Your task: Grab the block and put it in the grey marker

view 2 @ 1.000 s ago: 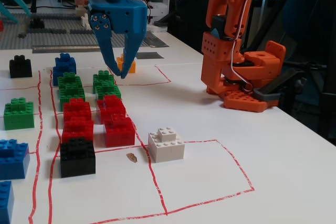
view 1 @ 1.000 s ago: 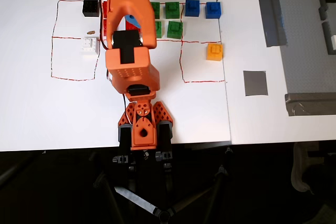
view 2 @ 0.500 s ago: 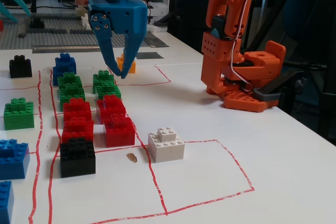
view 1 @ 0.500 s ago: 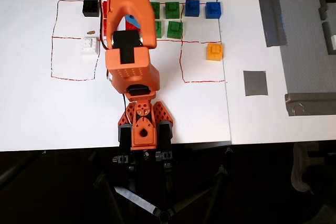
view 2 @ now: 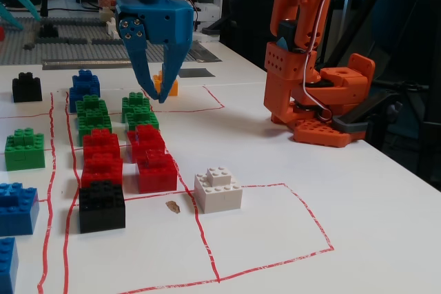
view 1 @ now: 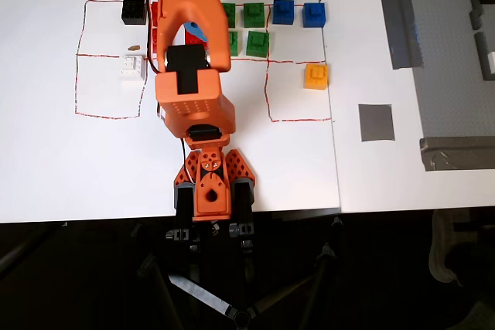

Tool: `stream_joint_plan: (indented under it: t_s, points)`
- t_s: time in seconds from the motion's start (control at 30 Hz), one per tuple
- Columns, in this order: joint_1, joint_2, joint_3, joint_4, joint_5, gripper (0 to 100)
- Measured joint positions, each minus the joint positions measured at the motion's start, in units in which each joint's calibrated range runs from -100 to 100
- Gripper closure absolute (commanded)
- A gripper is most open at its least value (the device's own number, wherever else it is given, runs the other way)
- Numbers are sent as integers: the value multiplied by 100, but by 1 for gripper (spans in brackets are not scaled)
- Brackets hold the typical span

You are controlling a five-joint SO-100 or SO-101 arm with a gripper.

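1. The claw [view 2: 155,94] hangs in the air in the fixed view, its blue fingers [view 2: 140,67] pointing down with the tips closed together and nothing held.
2. In that view the tips hover over the green bricks [view 2: 138,108], with the red bricks [view 2: 148,156] nearer the camera and the orange brick [view 2: 165,85] just behind the claw.
3. In the overhead view the orange arm [view 1: 189,59] covers the claw almost wholly; only a blue sliver shows through the opening in the arm.
4. The block [view 1: 283,11] sits on the table to the right of the arm in the overhead view, in the top row just past two green bricks, with another blue brick [view 1: 314,15] right beside it.
5. In the fixed view the blue stack [view 2: 84,87] stands to the left of the claw, behind the green ones; the two blue bricks cannot be told apart there.
6. The marker [view 1: 376,122] lies flat in the overhead view, far to the right of the arm, beyond the orange brick and well apart from the block.
7. A white brick [view 2: 218,189] and a black brick [view 2: 101,206] stand nearer the fixed camera, in front of the claw.
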Motion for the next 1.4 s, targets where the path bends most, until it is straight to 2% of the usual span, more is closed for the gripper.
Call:
stream_joint_plan:
  t_s: [0.27, 0.43, 0.77, 0.93, 1.07, 1.23, 1.4]
  points:
    - [53, 0, -18, 120, 278, 100]
    - [699, -157, -18, 216, 454, 100]
    - [2353, -670, -27, 336, 1353, 100]
    - [2627, -670, -27, 336, 1455, 100]
    - [2689, -479, -827, 296, 1451, 99]
    - [2689, 87, -1169, 120, 1377, 93]
    - [2689, 357, -1169, 40, 1309, 79]
